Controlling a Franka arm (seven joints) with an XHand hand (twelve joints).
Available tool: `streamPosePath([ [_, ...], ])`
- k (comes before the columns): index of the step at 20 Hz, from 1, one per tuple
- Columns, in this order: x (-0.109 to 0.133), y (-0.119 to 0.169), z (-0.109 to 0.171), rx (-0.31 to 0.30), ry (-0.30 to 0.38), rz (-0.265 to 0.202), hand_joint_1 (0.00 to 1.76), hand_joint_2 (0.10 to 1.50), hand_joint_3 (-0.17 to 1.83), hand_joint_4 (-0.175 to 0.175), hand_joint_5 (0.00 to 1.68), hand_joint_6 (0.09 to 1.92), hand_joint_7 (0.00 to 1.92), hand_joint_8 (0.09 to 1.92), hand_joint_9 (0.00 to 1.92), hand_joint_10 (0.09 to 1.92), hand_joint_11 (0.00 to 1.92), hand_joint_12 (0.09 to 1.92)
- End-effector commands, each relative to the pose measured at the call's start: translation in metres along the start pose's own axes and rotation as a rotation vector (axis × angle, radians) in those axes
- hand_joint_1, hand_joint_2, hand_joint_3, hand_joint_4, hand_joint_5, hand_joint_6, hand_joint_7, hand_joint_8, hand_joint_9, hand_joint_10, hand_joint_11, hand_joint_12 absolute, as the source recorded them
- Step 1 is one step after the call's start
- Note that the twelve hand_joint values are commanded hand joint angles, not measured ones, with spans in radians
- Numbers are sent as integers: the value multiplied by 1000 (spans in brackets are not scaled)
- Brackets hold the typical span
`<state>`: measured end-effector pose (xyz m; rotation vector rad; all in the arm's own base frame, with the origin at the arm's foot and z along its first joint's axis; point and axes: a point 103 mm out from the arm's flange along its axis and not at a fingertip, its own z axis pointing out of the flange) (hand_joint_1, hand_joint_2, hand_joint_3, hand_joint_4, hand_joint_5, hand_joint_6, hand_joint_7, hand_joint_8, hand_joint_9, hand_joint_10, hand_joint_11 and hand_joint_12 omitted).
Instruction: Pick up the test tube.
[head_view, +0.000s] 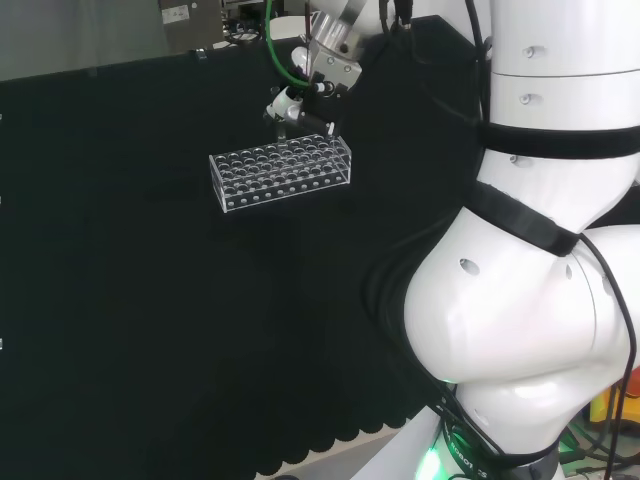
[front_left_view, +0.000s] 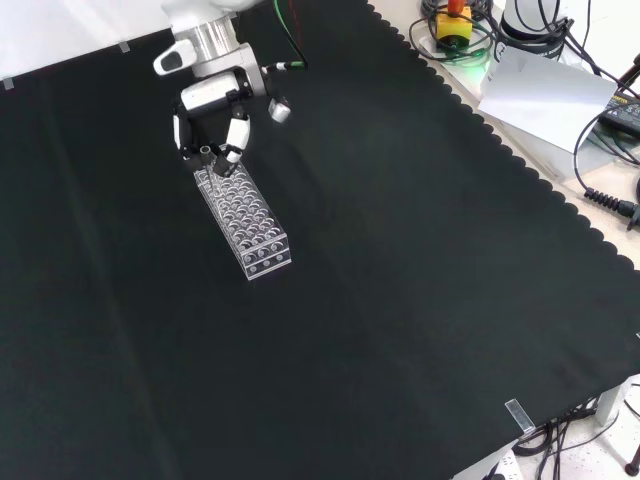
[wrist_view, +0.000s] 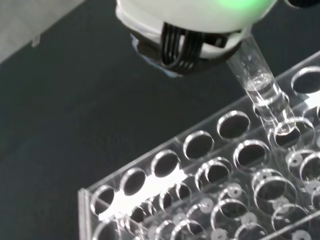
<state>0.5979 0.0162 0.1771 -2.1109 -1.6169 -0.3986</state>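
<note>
A clear plastic test tube rack (head_view: 281, 177) with several rows of round holes lies on the black cloth. In the front view the rack (front_left_view: 246, 217) runs away from the camera, and the hand (front_left_view: 211, 112) hangs over its far end with fingers curled downward. The wrist view shows a clear test tube (wrist_view: 258, 76) coming out from under the hand (wrist_view: 190, 22), tilted, with its rounded lower end at a hole in the rack's (wrist_view: 200, 180) outer rows. The hand's fingers are closed round the tube's upper part. The other holes I can see hold nothing.
The arm's big white links (head_view: 540, 250) stand at the right of the head view. Beyond the cloth's scalloped edge (front_left_view: 520, 165) in the front view lie cables, a grey sheet (front_left_view: 545, 95) and a yellow and red button box (front_left_view: 455, 22).
</note>
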Motion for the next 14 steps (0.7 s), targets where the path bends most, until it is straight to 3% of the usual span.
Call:
streamPosePath([
  [1, 3, -7, -16, -9, 56, 8, 1323, 657, 594, -175, 1349, 465, 1408, 446, 1583, 372, 1184, 925],
  [5, 8, -11, -32, -22, 81, 8, 1421, 666, 542, -175, 1347, 439, 1468, 403, 1356, 433, 1172, 920],
  [14, 27, -24, -76, -55, 114, -5, 1431, 667, 538, -175, 1348, 436, 1474, 399, 1333, 444, 1167, 919],
])
